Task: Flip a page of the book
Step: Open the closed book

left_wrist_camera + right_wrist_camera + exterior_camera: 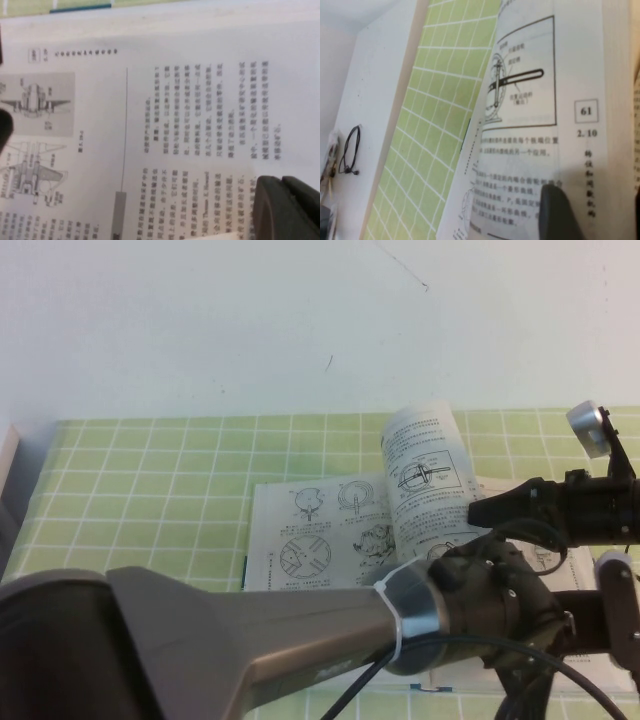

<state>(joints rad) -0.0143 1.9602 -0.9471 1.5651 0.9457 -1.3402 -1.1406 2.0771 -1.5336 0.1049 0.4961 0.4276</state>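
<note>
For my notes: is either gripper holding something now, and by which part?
The right gripper seems to hold the raised page by its outer edge; the left gripper over the book holds nothing.

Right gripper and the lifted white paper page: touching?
Touching. In the right wrist view a dark fingertip of the right gripper lies on the raised white paper page. The left gripper hovers over the open book.
</note>
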